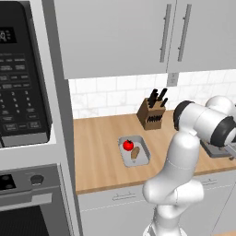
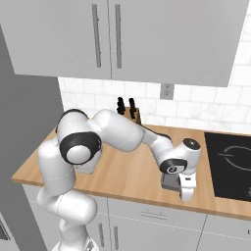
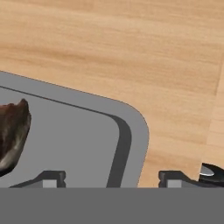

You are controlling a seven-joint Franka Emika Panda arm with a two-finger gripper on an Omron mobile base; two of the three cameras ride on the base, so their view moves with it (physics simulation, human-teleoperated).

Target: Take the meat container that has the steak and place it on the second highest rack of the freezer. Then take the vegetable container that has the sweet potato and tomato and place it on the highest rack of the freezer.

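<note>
The white robot arm reaches down low over the wooden bench [image 2: 122, 181], and its claw [image 3: 111, 178] hangs right above the flat grey meat tray [image 3: 78, 144]. One dark finger tip [image 3: 50, 178] is over the inside of the tray and the other is over the bare wood, so the tray's raised rim runs between them. The claw is set wide, with the rim in the gap, and it does not pinch anything yet. I think it only has to close on that rim to get hold.

The dark brown lumpy steak [image 3: 12, 133] lies inside the tray, off to the side of the inner finger tip, and it does not touch the claw. It looks far enough away not to get squashed.

The other grey tray [image 1: 134, 151] sits well apart from the claw along the bench. It holds the shiny red tomato [image 1: 128, 145] and the tan sweet potato piece [image 1: 135, 153], close together. A wooden knife block [image 1: 150, 115] stands back by the white tiled wall. Nothing stands in the way of the claw.
</note>
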